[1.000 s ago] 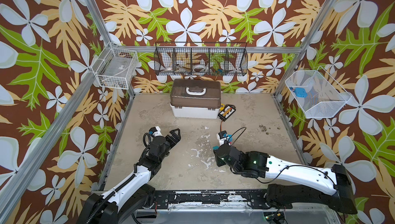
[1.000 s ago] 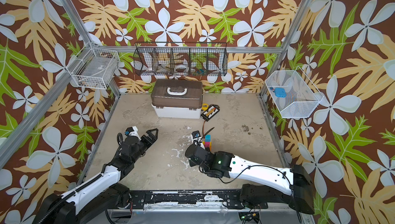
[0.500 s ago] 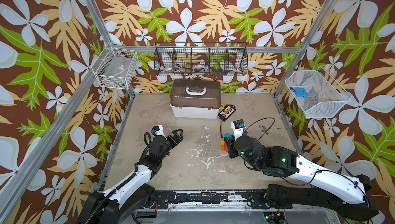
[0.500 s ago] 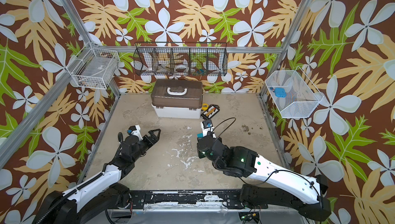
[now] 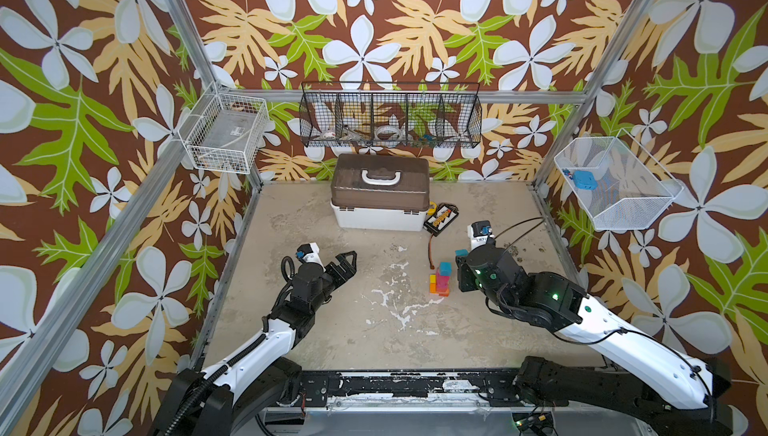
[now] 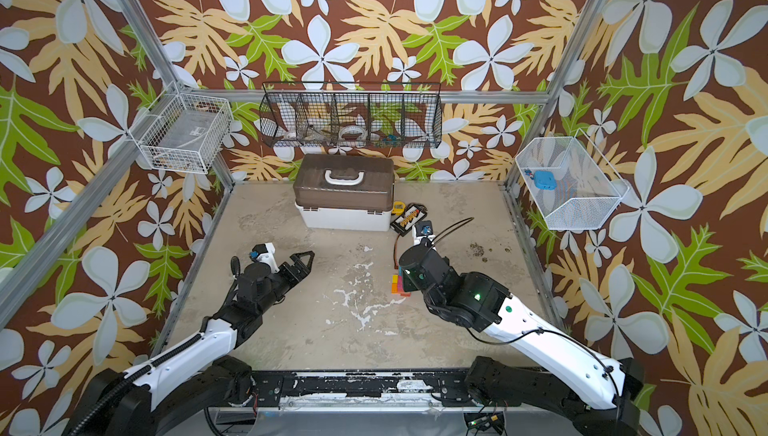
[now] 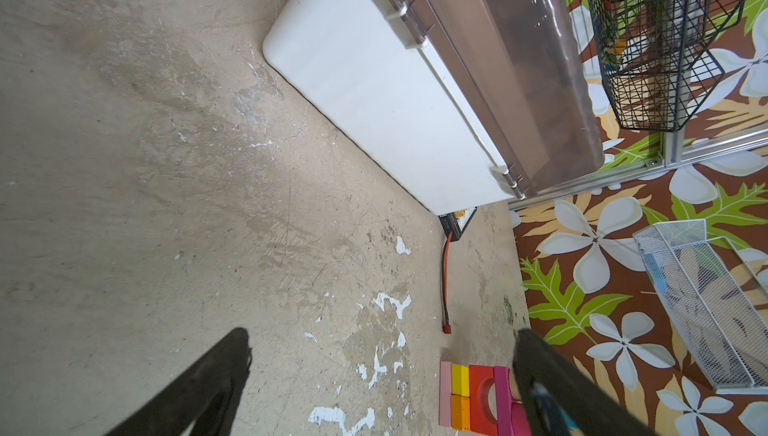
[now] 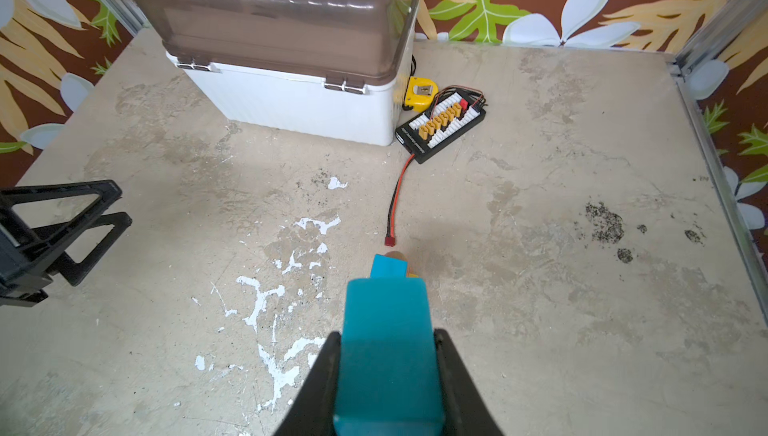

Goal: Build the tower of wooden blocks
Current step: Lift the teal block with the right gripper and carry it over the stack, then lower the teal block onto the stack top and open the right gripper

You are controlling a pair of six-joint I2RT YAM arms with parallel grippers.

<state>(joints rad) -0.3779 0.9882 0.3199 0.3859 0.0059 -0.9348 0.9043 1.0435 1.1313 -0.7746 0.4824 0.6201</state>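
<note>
The tower (image 5: 441, 283) stands right of the floor's middle: orange, yellow, pink and magenta wood blocks with a teal cube (image 5: 445, 268) on top. In the left wrist view the tower (image 7: 478, 396) shows a red arch too. My right gripper (image 5: 459, 262) is just right of the tower, shut on a long teal block (image 8: 386, 351). In the right wrist view the tower's teal cube (image 8: 388, 266) lies just beyond the held block. In a top view the right arm hides part of the tower (image 6: 396, 284). My left gripper (image 5: 347, 262) hangs open and empty, well left of the tower.
A white box with brown lid (image 5: 379, 201) stands at the back. Beside it lie a black and yellow pack (image 5: 441, 217), its red-black wire (image 5: 431, 251) running toward the tower, and a yellow tape measure (image 8: 422, 91). Wire baskets (image 5: 390, 116) hang on the walls.
My right arm has swung to the right with the teal block, uncovering the tower in a top view. The left arm has hardly moved.
</note>
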